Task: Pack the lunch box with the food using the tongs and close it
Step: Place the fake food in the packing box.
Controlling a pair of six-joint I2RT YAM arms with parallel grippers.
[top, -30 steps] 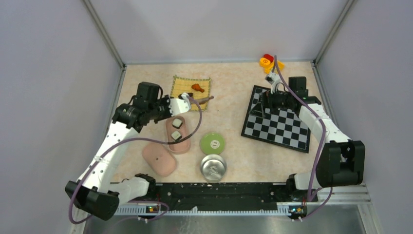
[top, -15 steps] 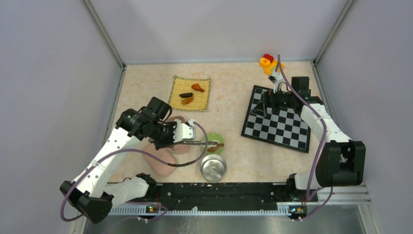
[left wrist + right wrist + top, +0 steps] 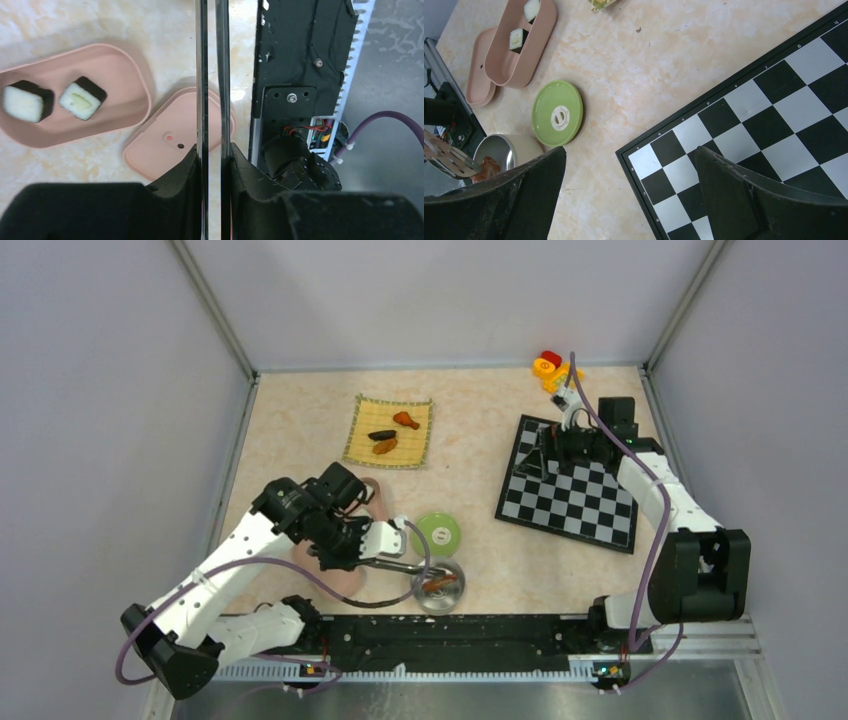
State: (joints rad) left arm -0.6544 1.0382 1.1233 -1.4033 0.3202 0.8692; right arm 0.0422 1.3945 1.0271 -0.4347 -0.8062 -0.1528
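There are 2 robot arms (image 3: 240,550). There is 1 pair of tongs (image 3: 201,75). There is 1 pink lunch box (image 3: 125,75) and 1 pink lid (image 3: 165,150). In the box are 2 sushi rolls (image 3: 27,101). There is 1 yellow mat (image 3: 360,425) with 3 bits of food (image 3: 405,420) on it. 1 reddish bit (image 3: 438,583) is at the 1 silver pot (image 3: 450,598). There is 1 green lid (image 3: 436,535), 1 checkerboard (image 3: 570,495) and 1 little heap of toy blocks (image 3: 550,367).

The beige marbled surface (image 3: 480,430) carries a yellow mat (image 3: 415,445), a chessboard (image 3: 580,505) (lying askew), toy blocks (image 3: 550,366) in the far right corner, a green disc (image 3: 437,535), a steel bowl (image 3: 450,595), a pink lunch box (image 3: 536,47) and its lid (image 3: 474,75).
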